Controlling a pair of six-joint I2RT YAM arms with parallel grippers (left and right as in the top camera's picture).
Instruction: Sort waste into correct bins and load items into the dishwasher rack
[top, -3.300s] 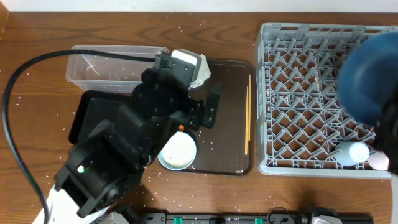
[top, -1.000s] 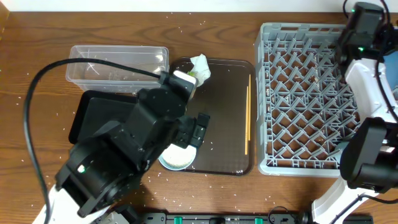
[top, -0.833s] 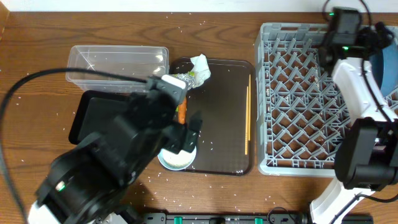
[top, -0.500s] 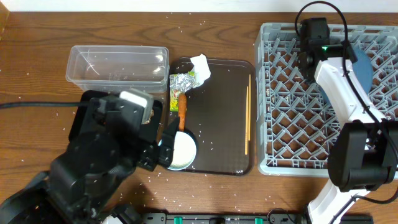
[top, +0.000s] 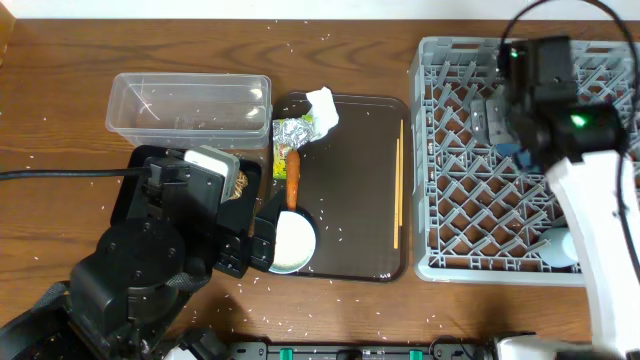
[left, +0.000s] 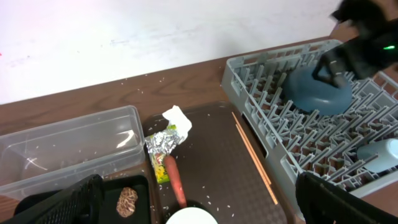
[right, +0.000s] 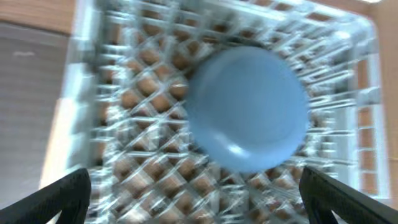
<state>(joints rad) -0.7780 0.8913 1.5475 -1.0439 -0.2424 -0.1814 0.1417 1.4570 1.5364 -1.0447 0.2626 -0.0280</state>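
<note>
**Placement.** The large blue bowl (left: 317, 93) sat upside down on the pegs in the upper part of the dishwasher rack (top: 480, 230). That position would let it drain, and the pegs would keep it from sliding. The right hand (right: 199, 205) hung directly above the bowl with its fingers spread wide and nothing between them, so the bowl was judged loaded. The left hand (left: 199, 208) was also fully spread and empty. It sat over the lower left of the brown serving tray (top: 360, 200), within reach of the waste.

**Containers.**
- **Rack:** besides the blue bowl, it held a small light-blue cup (top: 565, 245) lying at its lower right edge.
- **Clear tub (top: 190, 105):** it held only a few specks, probably rice.
- **Black tray (top: 140, 180):** it held the brown food lump (left: 127, 199).
- **Serving tray:** it carried the white tissue (top: 322, 105), the wrapper (top: 288, 132), the carrot (top: 294, 180), the white bowl (top: 290, 243) and the chopsticks (top: 399, 185).

Rice grains (top: 300, 45) lay scattered over the desk (top: 60, 60)

The pink cup could not be made out
</note>
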